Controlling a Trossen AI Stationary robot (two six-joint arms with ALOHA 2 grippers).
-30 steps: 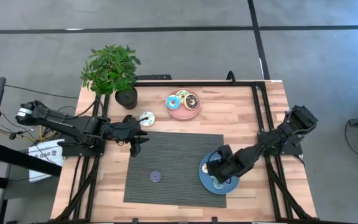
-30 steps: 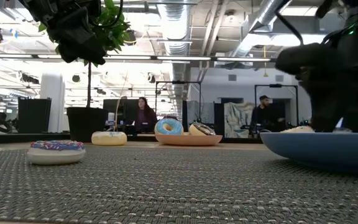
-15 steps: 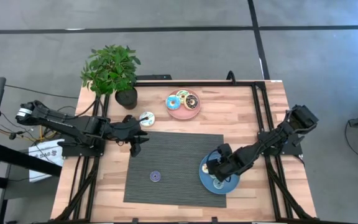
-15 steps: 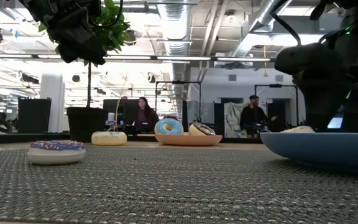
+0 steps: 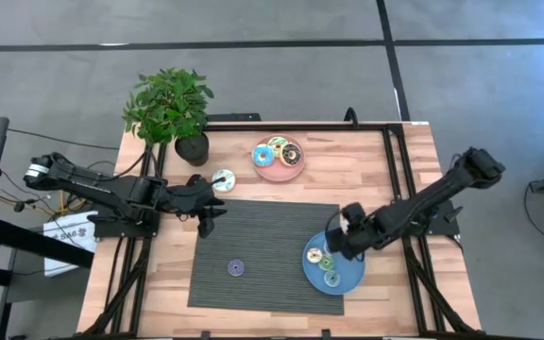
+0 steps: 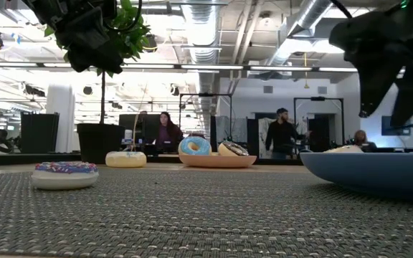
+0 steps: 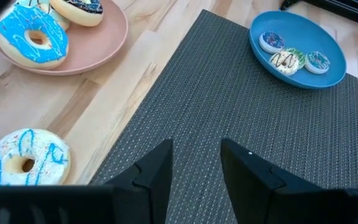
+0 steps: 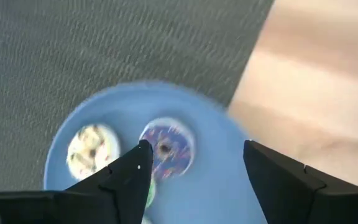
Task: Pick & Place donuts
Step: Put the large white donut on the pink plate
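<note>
The left gripper (image 5: 208, 223) hovers at the woven grey mat's (image 5: 272, 227) edge, jaws narrow, empty, near a white donut (image 5: 223, 178). A purple donut (image 5: 236, 267) lies on the mat. The right gripper (image 5: 340, 242) hangs wide open above the smooth blue plate (image 5: 348, 280); the high view shows three of its small donuts (image 7: 294, 57).
</note>
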